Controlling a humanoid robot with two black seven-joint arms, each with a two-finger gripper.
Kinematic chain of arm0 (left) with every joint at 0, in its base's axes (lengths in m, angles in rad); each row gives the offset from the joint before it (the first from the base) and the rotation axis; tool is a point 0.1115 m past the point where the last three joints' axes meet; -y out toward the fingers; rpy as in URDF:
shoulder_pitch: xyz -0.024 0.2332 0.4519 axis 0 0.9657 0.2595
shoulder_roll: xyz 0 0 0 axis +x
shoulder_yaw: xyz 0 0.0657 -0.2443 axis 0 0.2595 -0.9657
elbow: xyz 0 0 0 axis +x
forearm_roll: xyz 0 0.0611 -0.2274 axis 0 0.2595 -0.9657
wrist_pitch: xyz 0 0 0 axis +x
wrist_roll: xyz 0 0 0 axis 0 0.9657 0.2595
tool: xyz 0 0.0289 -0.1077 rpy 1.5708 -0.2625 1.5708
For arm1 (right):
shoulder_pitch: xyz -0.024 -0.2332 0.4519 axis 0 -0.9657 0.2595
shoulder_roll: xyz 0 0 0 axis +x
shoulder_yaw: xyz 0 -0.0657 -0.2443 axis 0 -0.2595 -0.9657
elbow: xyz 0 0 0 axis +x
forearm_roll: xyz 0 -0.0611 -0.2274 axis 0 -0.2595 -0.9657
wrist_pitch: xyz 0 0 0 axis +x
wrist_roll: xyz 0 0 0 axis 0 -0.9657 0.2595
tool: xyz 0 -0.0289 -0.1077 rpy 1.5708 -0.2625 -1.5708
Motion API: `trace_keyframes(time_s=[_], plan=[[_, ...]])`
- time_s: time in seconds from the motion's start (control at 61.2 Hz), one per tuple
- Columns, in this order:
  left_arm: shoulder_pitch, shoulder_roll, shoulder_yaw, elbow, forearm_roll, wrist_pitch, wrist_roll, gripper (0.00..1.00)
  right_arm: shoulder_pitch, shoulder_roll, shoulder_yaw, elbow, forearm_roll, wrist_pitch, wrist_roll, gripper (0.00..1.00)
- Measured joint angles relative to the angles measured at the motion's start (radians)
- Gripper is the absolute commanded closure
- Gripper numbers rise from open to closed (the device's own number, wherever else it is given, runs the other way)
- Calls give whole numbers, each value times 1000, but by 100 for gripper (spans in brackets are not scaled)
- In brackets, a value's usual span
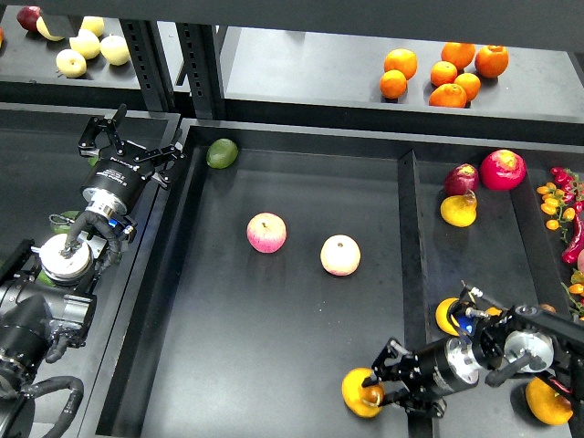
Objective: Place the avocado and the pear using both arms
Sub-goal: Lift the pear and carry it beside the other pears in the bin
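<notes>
A green oval avocado (pixel 222 152) lies in the far left corner of the middle tray (pixel 274 365). My left gripper (pixel 130 140) is open and empty, over the left compartment, a short way left of the avocado. My right gripper (pixel 375 394) is shut on a golden-yellow pear (pixel 358 392). It holds the pear low over the front right part of the middle tray, just left of the divider (pixel 411 274).
Two pink-and-yellow apples (pixel 266 233) (pixel 339 255) lie mid-tray. The right compartment holds red fruits (pixel 503 169), a yellow fruit (pixel 458 210) and more yellow fruits (pixel 547 401). Oranges (pixel 443 73) and pale apples (pixel 87 46) sit on the back shelf. Chillies (pixel 561 196) lie at the right edge.
</notes>
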Motion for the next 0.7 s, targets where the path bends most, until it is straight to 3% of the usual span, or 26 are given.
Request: trace_keyframes(time_s=[0.212,0.702], plan=[[0,0,0,0,0,0,0,0,19,-42,45,14,105,0,0,93],[0,0,4,1,1,0,1,0,94,-380,31,68,290,0,0,92]])
